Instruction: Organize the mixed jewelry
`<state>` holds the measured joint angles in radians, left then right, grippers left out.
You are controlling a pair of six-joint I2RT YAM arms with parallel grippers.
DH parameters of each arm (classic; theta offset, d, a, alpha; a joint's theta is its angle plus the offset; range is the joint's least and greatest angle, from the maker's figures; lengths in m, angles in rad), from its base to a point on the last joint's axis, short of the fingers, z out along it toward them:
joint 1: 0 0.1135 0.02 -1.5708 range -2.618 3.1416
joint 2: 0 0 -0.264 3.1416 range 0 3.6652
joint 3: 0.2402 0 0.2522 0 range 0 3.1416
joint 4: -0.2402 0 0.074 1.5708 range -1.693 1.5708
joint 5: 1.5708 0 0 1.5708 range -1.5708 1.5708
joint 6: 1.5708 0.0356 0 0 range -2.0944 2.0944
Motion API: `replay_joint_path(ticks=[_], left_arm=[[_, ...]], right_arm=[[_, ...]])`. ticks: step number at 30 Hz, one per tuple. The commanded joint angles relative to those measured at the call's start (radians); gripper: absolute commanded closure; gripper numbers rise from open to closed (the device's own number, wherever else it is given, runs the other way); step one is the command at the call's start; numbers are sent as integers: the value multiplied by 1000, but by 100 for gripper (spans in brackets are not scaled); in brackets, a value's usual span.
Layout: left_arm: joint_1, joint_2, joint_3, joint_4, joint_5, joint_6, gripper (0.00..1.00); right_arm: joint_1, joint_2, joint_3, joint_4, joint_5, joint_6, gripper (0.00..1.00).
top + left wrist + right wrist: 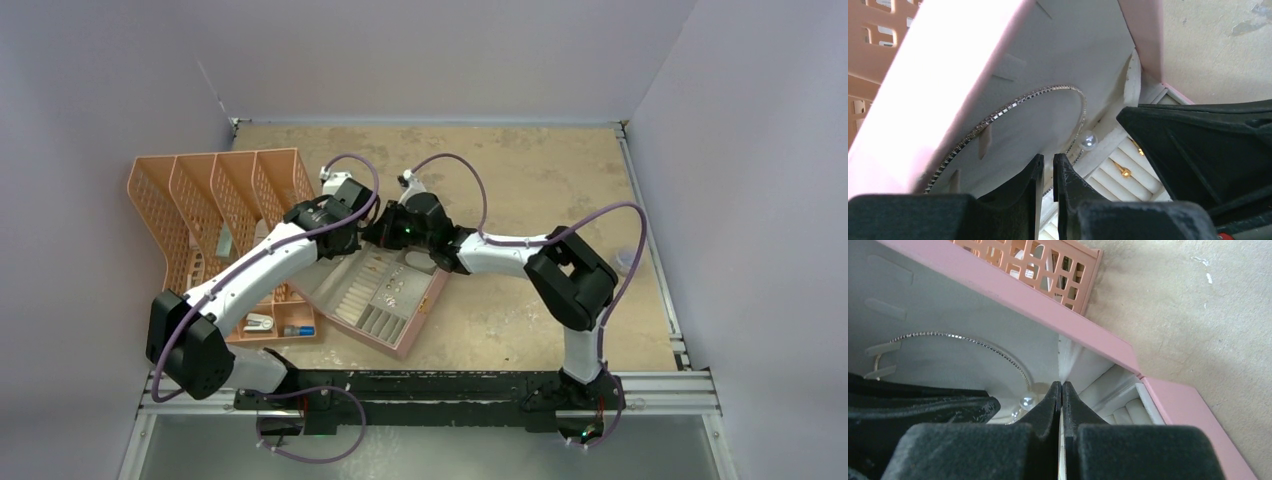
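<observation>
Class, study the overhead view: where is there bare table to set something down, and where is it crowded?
Bare table runs along the far wall, and spreads right of the pink jewellery box toward the right rail. Crowded: the left, where the orange rack stands beside the box, and its lid, where the left pincer and right pincer meet.

Peach slotted rack (190, 205), pink open box (420, 318)
</observation>
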<state>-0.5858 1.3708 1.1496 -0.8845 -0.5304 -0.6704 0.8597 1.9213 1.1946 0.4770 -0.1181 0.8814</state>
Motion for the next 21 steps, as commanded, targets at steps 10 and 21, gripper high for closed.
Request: replay_joint_path(ticks=[10,21], left_arm=[[12,10,-14,-1,-16,-2,89],[11,-47,32,3,66,26,89]], right_arm=[[-14,-138,-140,405,-236,53,100],[-19,-133,-93,240,-125,74,96]])
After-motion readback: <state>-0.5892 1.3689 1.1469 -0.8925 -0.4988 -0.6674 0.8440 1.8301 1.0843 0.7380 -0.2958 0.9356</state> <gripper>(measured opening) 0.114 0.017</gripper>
